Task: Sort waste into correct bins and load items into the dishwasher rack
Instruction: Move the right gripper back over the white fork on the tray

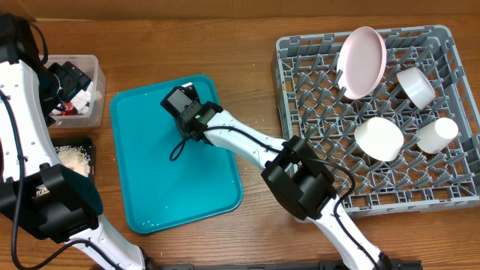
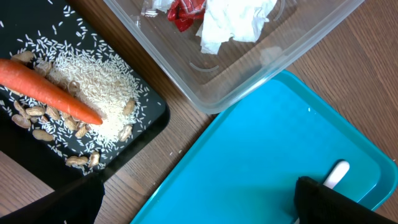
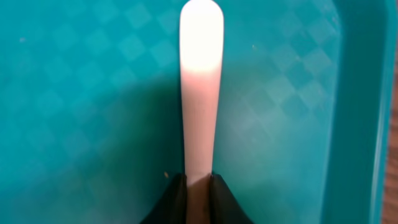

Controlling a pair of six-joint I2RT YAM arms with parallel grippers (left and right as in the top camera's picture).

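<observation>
Well, starting at my left, the shallow black rectangular tray [image 2: 148, 104] carries the pale rice and nut scraps [image 2: 93, 81], with the small orange carrot [image 2: 50, 90] lying across them. The clear rectangular plastic tub [image 2: 261, 81] beside it holds the crinkled red wrapper [image 2: 185, 12] and crumpled white paper napkins [image 2: 233, 22]. The left gripper [image 2: 199, 196] hangs over that corner with its jaws spread wide and nothing between them. Further right, on the teal serving tray [image 1: 150, 195], the right gripper [image 3: 198, 190] is pinched onto the white plastic fork [image 3: 200, 87], which lies flat on the tray floor near one rim. I judge the fork light, thin and stiff, but smooth, so it may swivel in a two-point pinch; a hold across the handle, as here, looks sound if lifted level. The right wrist view shows that contact and the rounded handle end, though the tines are hidden. The overhead view hides the fork under the gripper, yet it alone shows the large grey plastic dishwasher rack [image 1: 442, 199] at far right, with the round pale pink plate [image 1: 364, 60], two round white bowls [image 1: 379, 139] and small white cup [image 1: 439, 133] in it.
</observation>
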